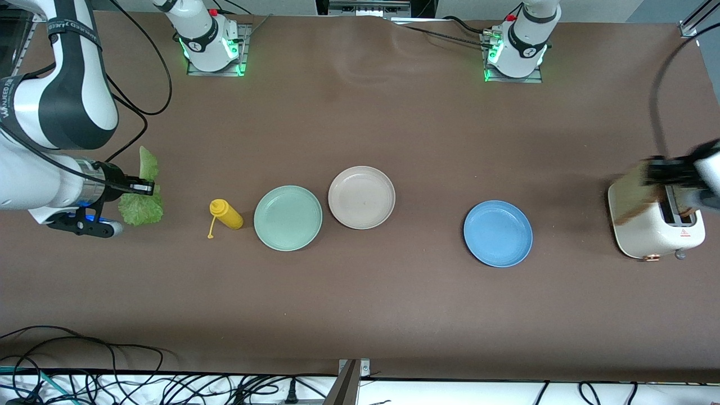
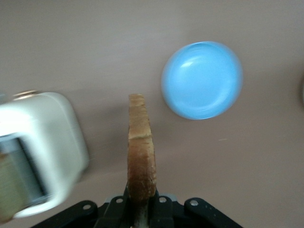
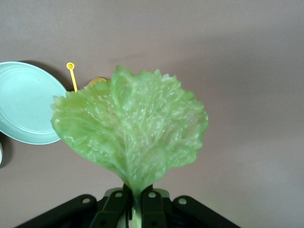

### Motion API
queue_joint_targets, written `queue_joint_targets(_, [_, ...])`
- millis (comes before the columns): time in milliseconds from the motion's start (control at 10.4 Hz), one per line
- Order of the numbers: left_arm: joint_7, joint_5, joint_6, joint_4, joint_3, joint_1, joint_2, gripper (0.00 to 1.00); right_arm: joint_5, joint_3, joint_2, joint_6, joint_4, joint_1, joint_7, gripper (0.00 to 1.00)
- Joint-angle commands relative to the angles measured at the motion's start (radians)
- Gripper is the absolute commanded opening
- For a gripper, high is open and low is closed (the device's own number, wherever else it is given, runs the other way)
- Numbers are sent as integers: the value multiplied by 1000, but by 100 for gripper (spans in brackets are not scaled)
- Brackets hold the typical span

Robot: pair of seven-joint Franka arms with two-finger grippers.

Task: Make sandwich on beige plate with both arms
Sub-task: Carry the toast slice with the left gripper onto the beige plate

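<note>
My left gripper is shut on one brown bread slice and holds it on edge, up in the air beside the white toaster. In the left wrist view the slice stands out from the shut gripper. Another brown slice shows in the toaster's slot. My right gripper is shut on the stem of a ruffled green lettuce leaf, also in the right wrist view, at the right arm's end of the table. The beige plate lies bare mid-table.
A mint-green plate lies beside the beige plate, toward the right arm's end. A yellow squeeze bottle lies between it and the lettuce. A blue plate lies between the beige plate and the toaster. Cables run along the table's near edge.
</note>
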Motion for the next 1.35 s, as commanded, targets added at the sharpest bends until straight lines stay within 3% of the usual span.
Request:
queue_joint_targets(0, [-124, -90, -7, 21, -23, -141, 107, 0, -14, 2, -15, 4, -12, 5, 1, 0])
queue_joint_targets(192, [-245, -119, 28, 43, -23, -292, 194, 0, -11, 2, -15, 4, -12, 10, 9, 0])
queue_joint_targets(673, [-254, -358, 290, 46, -23, -465, 351, 0, -13, 4, -15, 4, -12, 38, 49, 0])
queue_joint_targets(865, [-244, -468, 361, 46, -23, -496, 415, 0, -14, 2, -15, 4, -12, 71, 96, 0])
queue_joint_targets(1250, [-223, -554, 384, 47, -23, -531, 520, 0, -7, 4, -17, 4, -12, 123, 185, 0])
